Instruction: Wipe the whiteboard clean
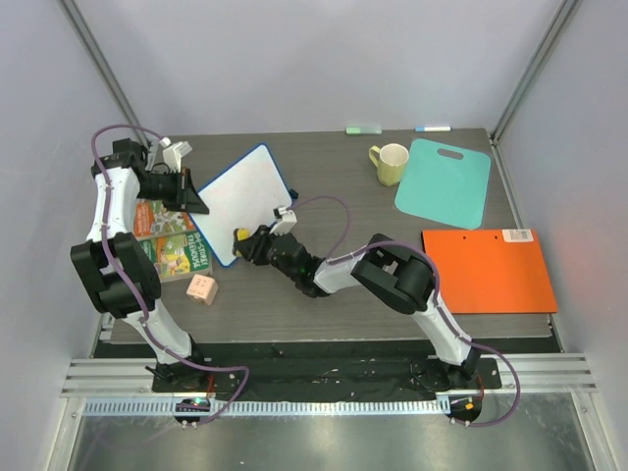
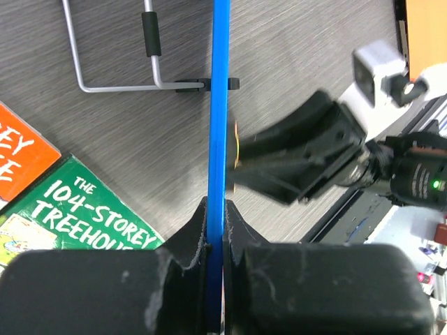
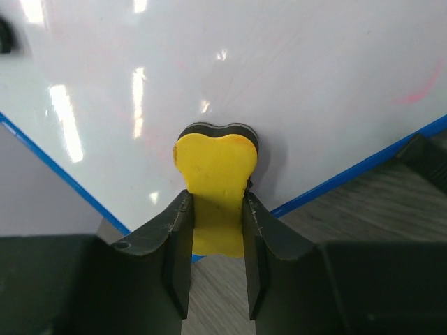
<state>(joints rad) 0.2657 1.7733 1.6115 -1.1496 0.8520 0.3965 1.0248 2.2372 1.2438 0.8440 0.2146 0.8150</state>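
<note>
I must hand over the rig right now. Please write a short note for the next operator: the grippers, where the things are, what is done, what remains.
Left gripper: shut on the blue rim of the whiteboard, holding it by that edge.
Right gripper: shut on the yellow eraser, whose pad is pressed on the board's white face near its lower rim.
Done: most of the face looks clean.
Left: a faint pink smear shows toward one side. It probably needs another pass there, then set the eraser and board down.
</note>
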